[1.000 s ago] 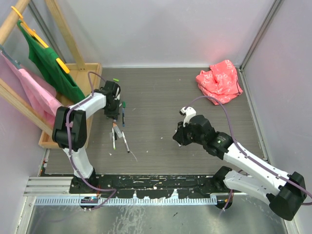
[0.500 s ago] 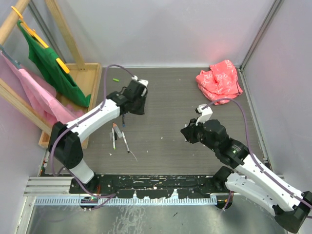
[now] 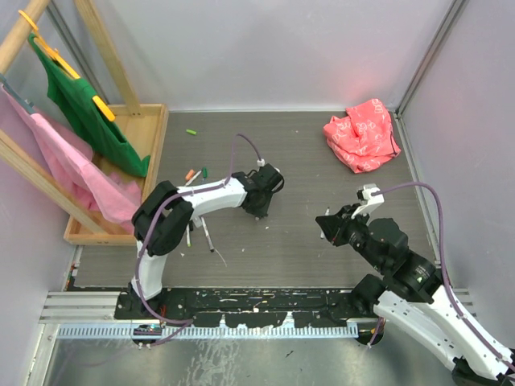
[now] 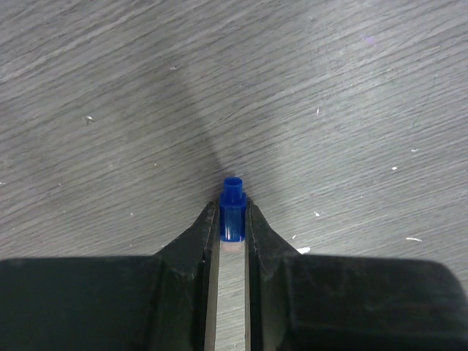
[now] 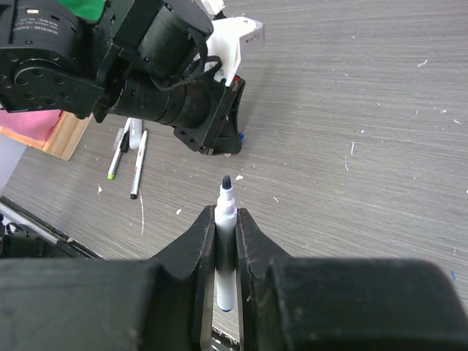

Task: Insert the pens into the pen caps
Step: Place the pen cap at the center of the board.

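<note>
Bright, even, diffuse light; shadows soft. Reddish glow on wall just behind red cloth (image 3: 364, 133). Left wrist view: faint shadow wedge on bench (image 4: 351, 88). Jaws dark and slightly soft close up in both wrist views.

Left tool (image 4: 232, 216) pinches a blue cap (image 4: 232, 196), right tool (image 5: 225, 216) grips a pen (image 5: 225, 193), both arms angled inward.

Top cam overhead, whole table (image 3: 306, 161). Wrist cams low, close; R's shows left arm (image 5: 157, 80).

Small blue cap (image 4: 232, 207) pinched in left claw (image 4: 233, 221), uncapped white pen (image 5: 225, 203) in right claw (image 5: 226, 223)
</note>
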You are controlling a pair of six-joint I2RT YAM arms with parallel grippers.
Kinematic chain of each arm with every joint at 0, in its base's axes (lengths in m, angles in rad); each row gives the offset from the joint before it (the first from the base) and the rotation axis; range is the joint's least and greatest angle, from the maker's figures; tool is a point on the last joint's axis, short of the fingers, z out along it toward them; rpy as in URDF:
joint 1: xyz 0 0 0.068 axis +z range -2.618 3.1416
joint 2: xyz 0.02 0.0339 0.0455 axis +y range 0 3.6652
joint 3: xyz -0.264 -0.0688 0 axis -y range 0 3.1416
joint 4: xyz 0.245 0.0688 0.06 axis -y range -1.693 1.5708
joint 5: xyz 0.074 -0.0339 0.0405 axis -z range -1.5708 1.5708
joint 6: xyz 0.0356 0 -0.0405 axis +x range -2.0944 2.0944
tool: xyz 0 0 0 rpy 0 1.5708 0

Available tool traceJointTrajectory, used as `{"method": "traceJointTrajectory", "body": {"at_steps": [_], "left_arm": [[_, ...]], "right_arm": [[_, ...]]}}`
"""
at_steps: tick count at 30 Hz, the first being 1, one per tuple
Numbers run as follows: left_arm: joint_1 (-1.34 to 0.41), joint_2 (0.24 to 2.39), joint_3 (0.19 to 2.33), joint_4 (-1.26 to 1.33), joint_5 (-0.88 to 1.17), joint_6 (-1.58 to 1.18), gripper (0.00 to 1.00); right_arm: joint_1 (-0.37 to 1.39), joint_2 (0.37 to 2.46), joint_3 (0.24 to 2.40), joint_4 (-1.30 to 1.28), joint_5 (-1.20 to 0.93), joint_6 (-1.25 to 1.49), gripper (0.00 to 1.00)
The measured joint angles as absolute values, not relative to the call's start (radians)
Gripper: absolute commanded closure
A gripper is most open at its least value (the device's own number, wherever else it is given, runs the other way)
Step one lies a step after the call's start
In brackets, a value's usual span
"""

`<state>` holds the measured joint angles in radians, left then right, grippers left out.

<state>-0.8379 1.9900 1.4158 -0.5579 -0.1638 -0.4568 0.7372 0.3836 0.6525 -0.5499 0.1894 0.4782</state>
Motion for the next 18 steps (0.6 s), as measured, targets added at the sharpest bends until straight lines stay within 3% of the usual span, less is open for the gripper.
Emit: {"method": "traceJointTrajectory", "body": {"at_steps": [8, 18], "left_arm": [[-0.852, 2.008, 1.439, -0.528, -0.172, -0.479, 0.92], [-0.855, 2.008, 1.424, -0.504, -0.171, -0.490, 0.70]], "right_arm": [[0.737, 0.373, 0.653, -0.609, 0.196, 0.510, 1.00], [0.737, 0.373, 0.653, -0.622, 0.224, 0.529, 1.00]]}}
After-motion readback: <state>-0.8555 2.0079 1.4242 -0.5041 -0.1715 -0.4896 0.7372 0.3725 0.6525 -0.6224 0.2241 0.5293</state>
